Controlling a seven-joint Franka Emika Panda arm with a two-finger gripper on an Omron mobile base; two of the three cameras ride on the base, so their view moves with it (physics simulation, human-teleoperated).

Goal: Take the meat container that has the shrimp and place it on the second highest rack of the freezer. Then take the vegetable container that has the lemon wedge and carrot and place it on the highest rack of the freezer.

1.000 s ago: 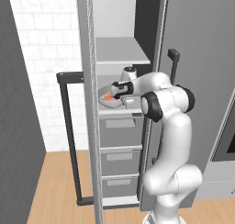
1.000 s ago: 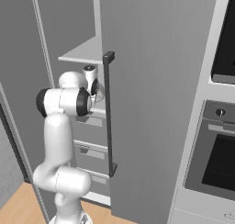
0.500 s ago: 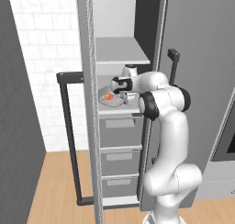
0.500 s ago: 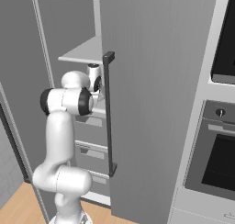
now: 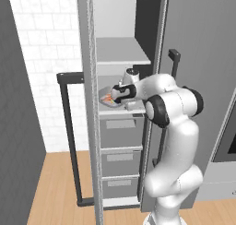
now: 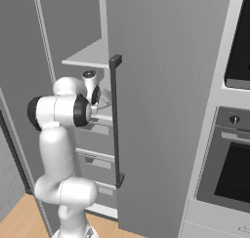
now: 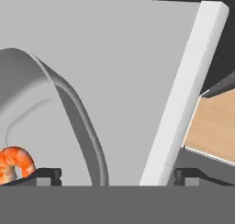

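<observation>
The meat container, a shallow grey tray with a raised rim, lies flat on the lower of the 2 visible shelves inside the open freezer, just above the stack of drawers. In the hand view its curved rim sweeps up from between the fingertips, and the shrimp, curled and orange-pink, lies inside it just above 1 fingertip. The gripper has its jaws spread wide: 1 dark fingertip sits at the tray's inner side near the shrimp, the other stands well beyond the rim on the far side of the shelf's pale front edge, and neither pad can be seen pressing on the tray wall, so nothing is clamped. In the left base view the gripper sits over the near end of the tray at the shelf front, with the white arm bent in from the right; whether it brushes the tray there is too small to tell. The upper shelf lies above the tray. In the right base view the freezer door with its dark bar handle hides the gripper's tips, and a black-fronted oven stands to the right.
</observation>
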